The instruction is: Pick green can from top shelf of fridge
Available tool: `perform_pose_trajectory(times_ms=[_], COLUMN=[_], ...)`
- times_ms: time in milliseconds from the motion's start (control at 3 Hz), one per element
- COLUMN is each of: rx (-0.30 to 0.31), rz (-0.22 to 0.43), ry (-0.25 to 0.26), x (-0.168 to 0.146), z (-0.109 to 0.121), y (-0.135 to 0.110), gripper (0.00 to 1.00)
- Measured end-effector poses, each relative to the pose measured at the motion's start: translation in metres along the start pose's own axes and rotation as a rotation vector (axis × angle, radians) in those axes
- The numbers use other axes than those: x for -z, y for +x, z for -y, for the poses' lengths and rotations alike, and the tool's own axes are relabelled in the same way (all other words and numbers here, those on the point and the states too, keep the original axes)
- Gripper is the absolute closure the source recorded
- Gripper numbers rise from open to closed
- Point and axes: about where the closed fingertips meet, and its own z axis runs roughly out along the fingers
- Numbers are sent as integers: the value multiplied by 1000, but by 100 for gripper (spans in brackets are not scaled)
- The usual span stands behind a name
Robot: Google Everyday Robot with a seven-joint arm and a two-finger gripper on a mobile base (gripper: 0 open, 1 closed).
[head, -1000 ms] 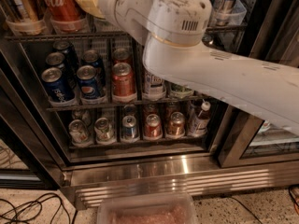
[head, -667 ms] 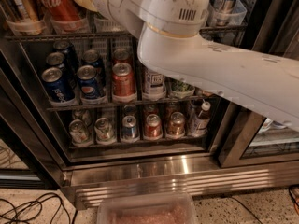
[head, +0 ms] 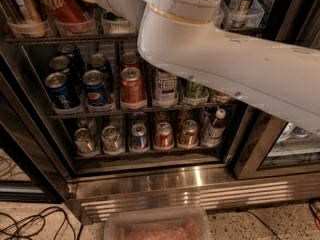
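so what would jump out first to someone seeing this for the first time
The big white robot arm stretches from the right edge up across the top shelf, hiding much of it; its gripper is out of view, off the top edge. Below, blue Pepsi cans and a red can fill the middle rack, above the shiny steel grille.

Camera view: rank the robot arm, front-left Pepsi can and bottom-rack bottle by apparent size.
1. Robot arm.
2. Pepsi can.
3. Bottle, similar height but slimmer, so close.
The gripper is out of view, past the top edge.
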Motion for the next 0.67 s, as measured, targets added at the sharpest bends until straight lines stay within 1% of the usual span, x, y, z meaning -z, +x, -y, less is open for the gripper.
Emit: perform_pose_trajectory(times_ms=[667], rx=[12], rz=[-18], ry=[17], x=[17], z=[5], y=[-26], gripper=[100])
